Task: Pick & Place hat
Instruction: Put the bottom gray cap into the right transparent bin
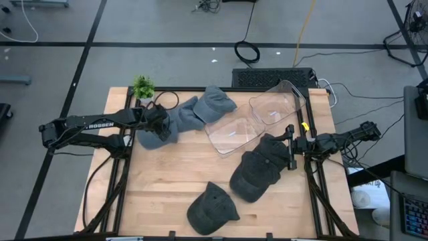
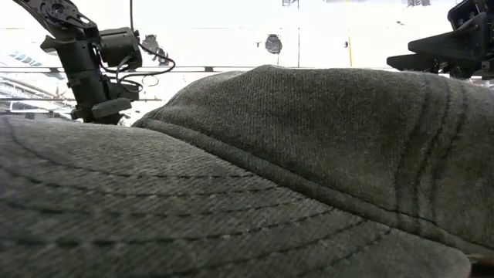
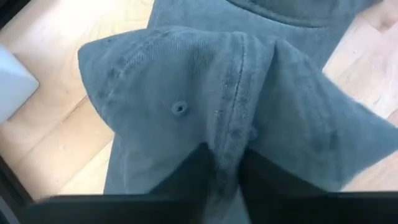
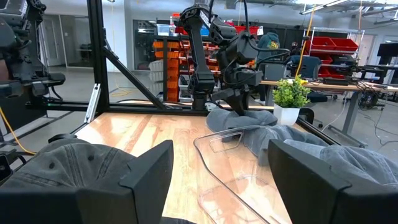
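Pinching grey-blue hat [image 1: 175, 120]: left gripper [image 1: 160, 124] | clear bin [image 1: 257, 115]: tipped, empty

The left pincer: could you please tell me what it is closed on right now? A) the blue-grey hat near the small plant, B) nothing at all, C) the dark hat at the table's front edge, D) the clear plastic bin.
A: the left wrist view shows the left pincer pinching a fold of the blue-grey hat, which lies beside the small plant in the high view.
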Motion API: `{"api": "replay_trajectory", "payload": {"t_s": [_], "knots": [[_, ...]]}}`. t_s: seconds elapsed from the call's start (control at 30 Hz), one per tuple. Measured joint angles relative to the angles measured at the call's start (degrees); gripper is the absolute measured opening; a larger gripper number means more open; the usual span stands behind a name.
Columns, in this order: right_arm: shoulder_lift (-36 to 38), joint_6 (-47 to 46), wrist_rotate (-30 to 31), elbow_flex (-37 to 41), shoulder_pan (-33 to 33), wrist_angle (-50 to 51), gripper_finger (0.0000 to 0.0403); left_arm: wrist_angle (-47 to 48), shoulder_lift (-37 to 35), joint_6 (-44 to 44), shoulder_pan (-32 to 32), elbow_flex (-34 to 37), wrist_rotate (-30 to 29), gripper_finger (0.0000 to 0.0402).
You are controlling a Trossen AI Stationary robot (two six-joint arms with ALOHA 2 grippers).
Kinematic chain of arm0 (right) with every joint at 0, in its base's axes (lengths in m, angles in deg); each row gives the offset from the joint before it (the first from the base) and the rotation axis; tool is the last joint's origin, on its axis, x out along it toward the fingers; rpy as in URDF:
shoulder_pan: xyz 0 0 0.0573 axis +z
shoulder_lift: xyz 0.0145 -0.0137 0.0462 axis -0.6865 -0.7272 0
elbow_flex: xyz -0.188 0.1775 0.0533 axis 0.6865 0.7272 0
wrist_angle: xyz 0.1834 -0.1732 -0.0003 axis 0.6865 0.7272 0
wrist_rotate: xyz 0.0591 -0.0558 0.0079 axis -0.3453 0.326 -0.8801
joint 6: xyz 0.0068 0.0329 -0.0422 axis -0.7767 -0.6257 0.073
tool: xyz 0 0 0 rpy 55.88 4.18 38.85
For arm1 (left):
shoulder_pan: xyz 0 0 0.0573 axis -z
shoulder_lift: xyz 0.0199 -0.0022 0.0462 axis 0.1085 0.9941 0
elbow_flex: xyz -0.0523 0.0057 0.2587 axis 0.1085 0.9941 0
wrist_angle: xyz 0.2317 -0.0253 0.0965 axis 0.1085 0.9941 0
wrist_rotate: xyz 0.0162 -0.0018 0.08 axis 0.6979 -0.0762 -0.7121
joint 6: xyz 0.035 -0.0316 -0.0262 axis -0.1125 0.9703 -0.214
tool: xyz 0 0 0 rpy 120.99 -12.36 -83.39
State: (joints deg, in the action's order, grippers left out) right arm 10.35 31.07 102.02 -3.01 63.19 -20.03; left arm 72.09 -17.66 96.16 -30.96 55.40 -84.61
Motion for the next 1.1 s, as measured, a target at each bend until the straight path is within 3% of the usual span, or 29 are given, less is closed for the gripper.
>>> {"api": "replay_trajectory", "payload": {"t_s": [0.07,0.33,0.53,0.73,0.97,1.1], "knots": [[0.0,0.0,0.0,0.0,0.0,0.0,0.0249,0.0,0.0,0.5,0.0,0.0,0.0,0.0016],[0.0,0.0,0.0,0.0,0.0,0.0,0.0249,1.0,-0.4,0.9,0.6,-2.4,0.3,0.0006],[0.0,0.0,0.0,0.0,0.0,0.0,0.0249,4.1,-0.6,0.3,4.6,-11.4,-1.5,0.0004],[0.0,-1.1,0.0,0.0,0.0,0.0,0.0249,11.3,-0.6,0.2,10.5,-20.8,-7.4,0.0003],[0.0,-26.2,-0.1,0.0,0.0,0.0,0.0249,11.4,-0.1,-0.7,15.8,-27.5,-14.2,0.0002],[0.0,-30.1,-0.1,0.0,0.0,0.0,0.0249,7.7,1.0,-1.3,16.6,-29.0,-16.5,0.0002]]}}
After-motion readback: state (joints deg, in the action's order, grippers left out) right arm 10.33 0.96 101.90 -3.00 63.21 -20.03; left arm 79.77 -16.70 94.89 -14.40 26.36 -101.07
